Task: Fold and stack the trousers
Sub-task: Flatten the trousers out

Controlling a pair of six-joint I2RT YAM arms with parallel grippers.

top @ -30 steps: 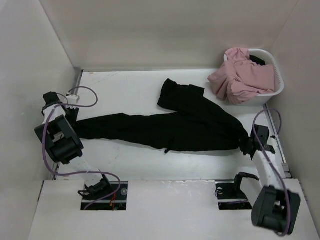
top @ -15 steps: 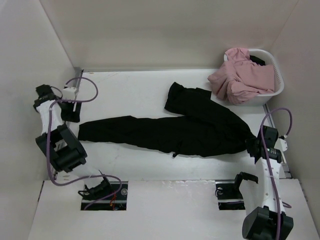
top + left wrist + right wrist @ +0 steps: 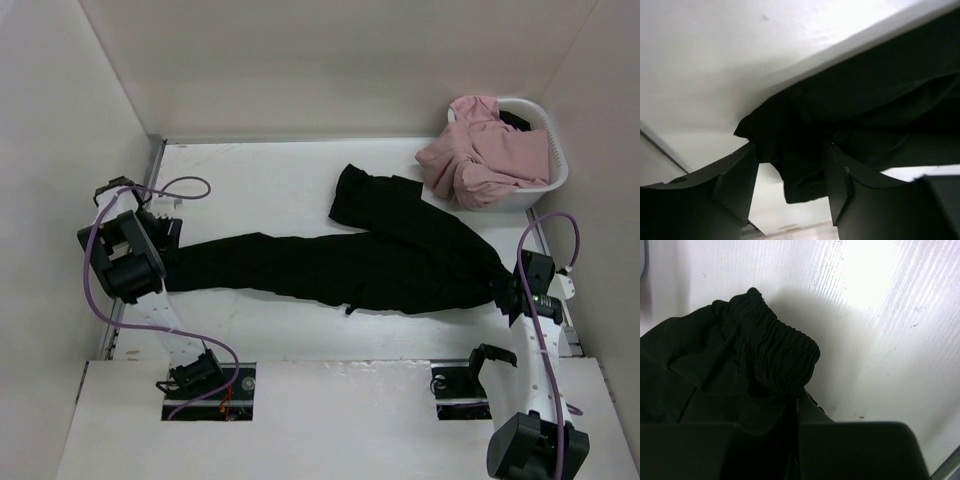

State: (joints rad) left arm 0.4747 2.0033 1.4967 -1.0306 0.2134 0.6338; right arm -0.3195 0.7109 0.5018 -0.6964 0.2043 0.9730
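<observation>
One pair of black trousers [image 3: 380, 262] flat on table [image 3: 260, 190], stretched leftward from just near side of the basket [image 3: 553, 165], one leg kinked back toward basket. Right jaws clamped on bunched waistband, near side of basket. Left jaws apart, straddling leg hem, far left of basket. Pink garments [image 3: 480, 150] heaped in basket.

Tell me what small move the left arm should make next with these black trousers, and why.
Probably close the left end effector: the leg end of the trousers lies between its open fingers, and the right end effector is shut on the waistband, so both ends would then be held for folding.
</observation>
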